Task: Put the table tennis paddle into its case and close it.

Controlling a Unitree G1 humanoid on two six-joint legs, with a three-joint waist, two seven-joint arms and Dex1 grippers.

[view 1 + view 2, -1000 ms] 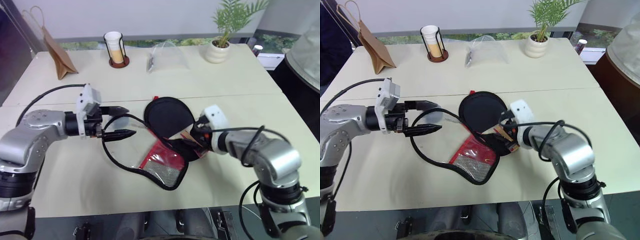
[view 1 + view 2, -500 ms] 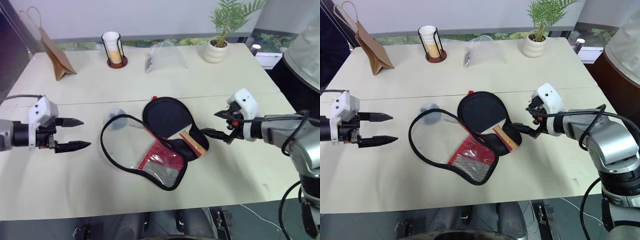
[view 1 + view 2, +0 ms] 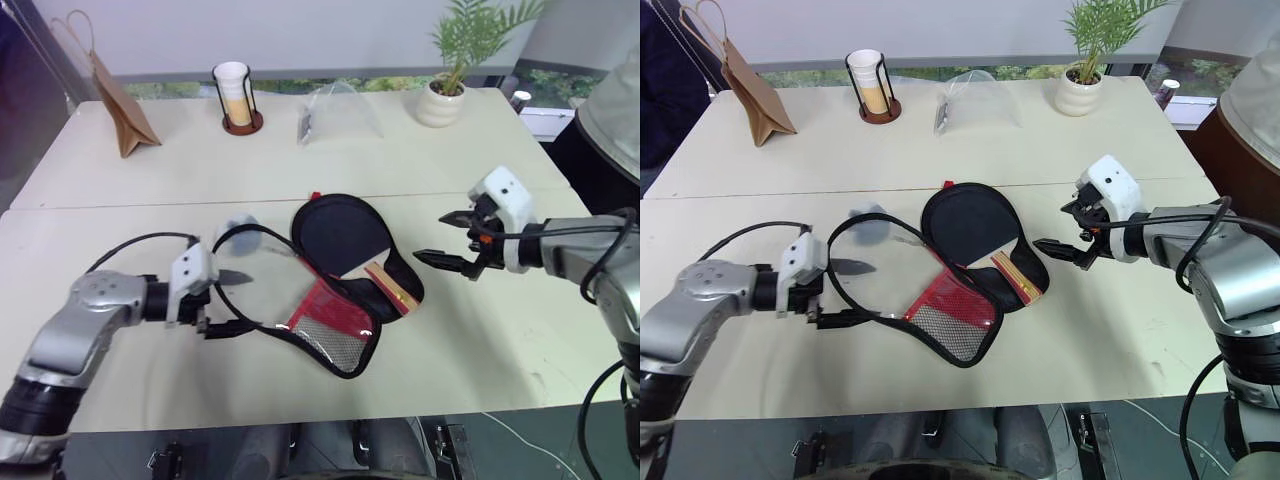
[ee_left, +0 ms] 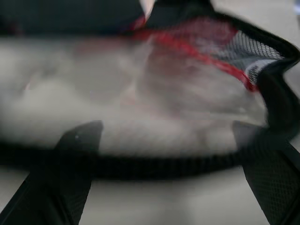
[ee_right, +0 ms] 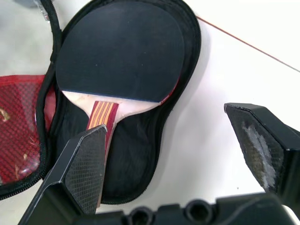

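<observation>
Left pincer [image 3: 840,293] spread wide, empty, reaching under the left rim of the case's [image 3: 940,325] open flap; probably placed to catch that flap and fold it over. The table tennis paddle [image 5: 119,51] already lies in the case's other half on the bench [image 3: 1120,340]. Right pincer [image 3: 1065,228] wide, empty, just beside the case, apart from it, leaving room. Plant pot [image 3: 1078,95] far back.

Object count: one table tennis paddle [image 5: 119,49]; one case [image 3: 970,335], unzipped; one brown paper bag [image 3: 118,105]; one cup holder [image 3: 238,100]; one clear plastic bag [image 3: 340,108]; one potted plant [image 3: 445,95]; one small grey pouch [image 3: 868,222]; two desks [image 3: 150,170], abutting.
</observation>
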